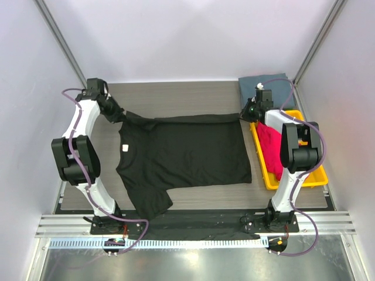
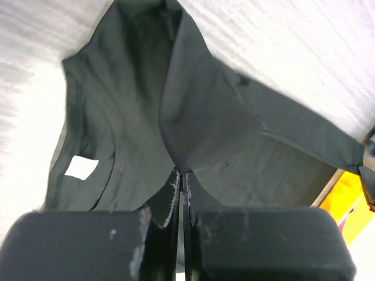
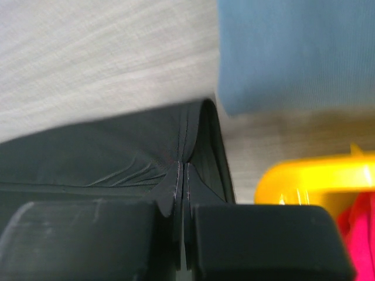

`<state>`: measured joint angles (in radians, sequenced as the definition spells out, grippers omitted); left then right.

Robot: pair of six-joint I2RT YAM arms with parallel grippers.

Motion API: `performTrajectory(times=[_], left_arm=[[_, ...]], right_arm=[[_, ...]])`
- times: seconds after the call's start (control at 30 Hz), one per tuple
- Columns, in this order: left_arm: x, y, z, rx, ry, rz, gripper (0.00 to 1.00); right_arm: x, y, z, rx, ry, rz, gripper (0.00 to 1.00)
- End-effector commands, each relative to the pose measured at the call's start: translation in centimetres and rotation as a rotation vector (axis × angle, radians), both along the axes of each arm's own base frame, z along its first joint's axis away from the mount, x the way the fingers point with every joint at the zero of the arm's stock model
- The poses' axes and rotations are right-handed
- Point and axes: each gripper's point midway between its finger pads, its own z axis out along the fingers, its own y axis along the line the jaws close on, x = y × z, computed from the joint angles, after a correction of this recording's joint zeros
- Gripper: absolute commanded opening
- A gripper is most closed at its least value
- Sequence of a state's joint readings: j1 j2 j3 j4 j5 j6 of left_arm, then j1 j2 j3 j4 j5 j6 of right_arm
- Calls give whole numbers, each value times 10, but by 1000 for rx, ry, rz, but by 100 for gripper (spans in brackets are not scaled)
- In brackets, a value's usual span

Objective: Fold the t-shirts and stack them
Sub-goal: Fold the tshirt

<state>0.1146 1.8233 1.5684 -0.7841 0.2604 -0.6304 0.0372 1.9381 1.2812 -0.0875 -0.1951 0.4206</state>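
A black t-shirt (image 1: 181,155) lies spread on the table, its neck label (image 1: 124,147) at the left. My left gripper (image 1: 116,115) is shut on its far left sleeve, seen pinched in the left wrist view (image 2: 181,171). My right gripper (image 1: 247,112) is shut on its far right hem corner, seen pinched in the right wrist view (image 3: 183,164). A folded slate grey-blue t-shirt (image 1: 266,88) lies at the back right and shows in the right wrist view (image 3: 293,52). A magenta-red t-shirt (image 1: 270,146) lies in the yellow tray (image 1: 293,181).
The yellow tray stands along the table's right edge, close to my right arm; its rim shows in the right wrist view (image 3: 310,178). White walls enclose the table at the left, back and right. The arm bases sit on a rail at the near edge.
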Motion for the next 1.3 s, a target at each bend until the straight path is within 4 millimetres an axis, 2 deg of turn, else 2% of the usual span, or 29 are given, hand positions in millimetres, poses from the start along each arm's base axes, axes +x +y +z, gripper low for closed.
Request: performTrajectory(times=[0.0, 0.17, 0.4, 0.6, 0.77, 0.93, 1.27], left_arm=[[-14, 9, 18, 40, -31, -7, 0], [-30, 13, 23, 83, -12, -28, 0], [-53, 10, 9, 81, 17, -36, 0], [-79, 11, -22, 99, 82, -37, 0], [-95, 8, -51, 84, 133, -36, 0], [-98, 9, -62, 87, 157, -44, 0], [-100, 9, -62, 88, 155, -41, 0]], right_arm=[[-3, -6, 30, -20, -66, -5, 1], [-17, -3, 29, -13, -48, 2, 1], [-34, -6, 34, -45, -45, 1, 1], [-53, -5, 20, -65, -5, 9, 1], [-58, 5, 4, -50, 10, 52, 1], [-63, 7, -5, -66, 27, 66, 1], [-64, 0, -6, -104, 38, 47, 1]])
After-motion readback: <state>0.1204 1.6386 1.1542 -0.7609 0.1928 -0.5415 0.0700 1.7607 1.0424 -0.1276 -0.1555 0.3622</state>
